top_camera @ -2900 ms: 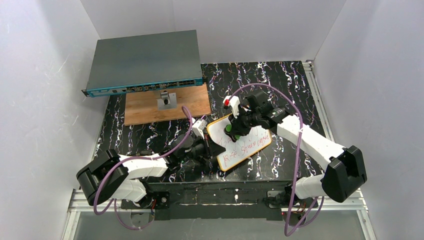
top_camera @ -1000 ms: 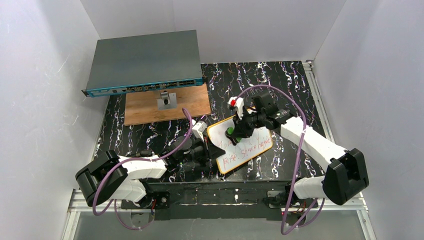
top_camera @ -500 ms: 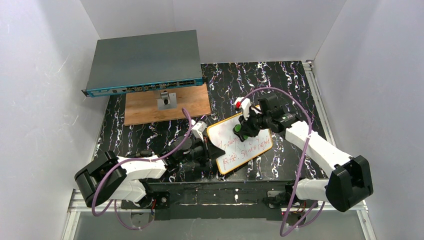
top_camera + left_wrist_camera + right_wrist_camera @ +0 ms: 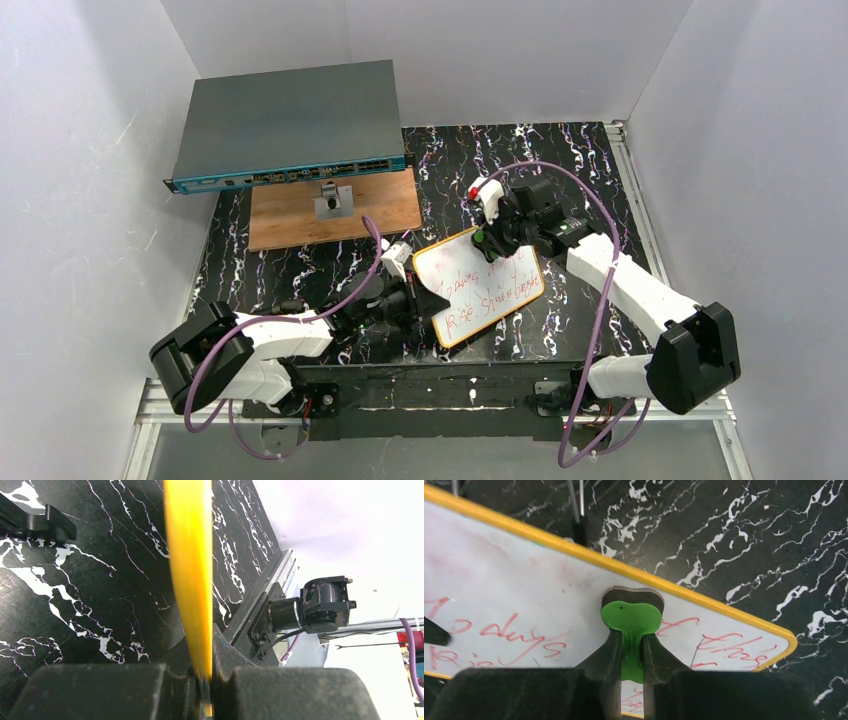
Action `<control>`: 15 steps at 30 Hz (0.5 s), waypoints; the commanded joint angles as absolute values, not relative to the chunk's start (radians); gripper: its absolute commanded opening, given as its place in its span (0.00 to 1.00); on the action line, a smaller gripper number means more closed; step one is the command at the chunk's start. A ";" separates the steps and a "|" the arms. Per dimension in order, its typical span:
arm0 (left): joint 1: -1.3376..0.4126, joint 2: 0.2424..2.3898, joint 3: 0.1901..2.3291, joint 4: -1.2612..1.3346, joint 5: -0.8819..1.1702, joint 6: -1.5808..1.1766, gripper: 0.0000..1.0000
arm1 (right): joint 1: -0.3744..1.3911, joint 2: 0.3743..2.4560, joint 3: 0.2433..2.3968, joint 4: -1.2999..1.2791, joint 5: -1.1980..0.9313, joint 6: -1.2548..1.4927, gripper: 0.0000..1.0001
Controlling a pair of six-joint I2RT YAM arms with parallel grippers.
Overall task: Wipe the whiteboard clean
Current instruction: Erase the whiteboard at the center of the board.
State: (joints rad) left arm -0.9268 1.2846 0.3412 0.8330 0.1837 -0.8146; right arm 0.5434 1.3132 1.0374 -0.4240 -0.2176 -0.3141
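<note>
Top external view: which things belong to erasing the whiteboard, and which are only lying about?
Job: small white rectangular whiteboard with orange rim and red writing; small green eraser block; left gripper clamping the board's edge; right gripper holding the eraser.
Lying about: brown wooden board; small grey metal bracket on it; flat grey metal box.

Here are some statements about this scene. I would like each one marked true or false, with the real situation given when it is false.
1. The left tool is clamped on the orange rim of the whiteboard. True.
2. The right tool holds a red marker. False: it grips a green eraser.
3. The whiteboard shows red handwriting. True.
4. The whiteboard rests on the wooden board. False: it is over the black marbled table, apart from the wooden board.
</note>
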 commanded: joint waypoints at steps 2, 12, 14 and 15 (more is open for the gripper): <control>-0.948 1.236 0.357 0.909 0.271 -0.729 0.00 | 0.532 1.261 0.922 -0.428 -0.254 -0.458 0.01; -0.948 1.247 0.354 0.923 0.282 -0.733 0.00 | 0.566 1.304 1.020 -0.448 -0.382 -0.387 0.01; -0.948 1.249 0.355 0.922 0.284 -0.733 0.00 | 0.554 1.317 1.057 -0.433 -0.357 -0.357 0.01; -0.948 1.253 0.356 0.925 0.287 -0.734 0.00 | 0.543 1.324 1.071 -0.427 -0.340 -0.340 0.01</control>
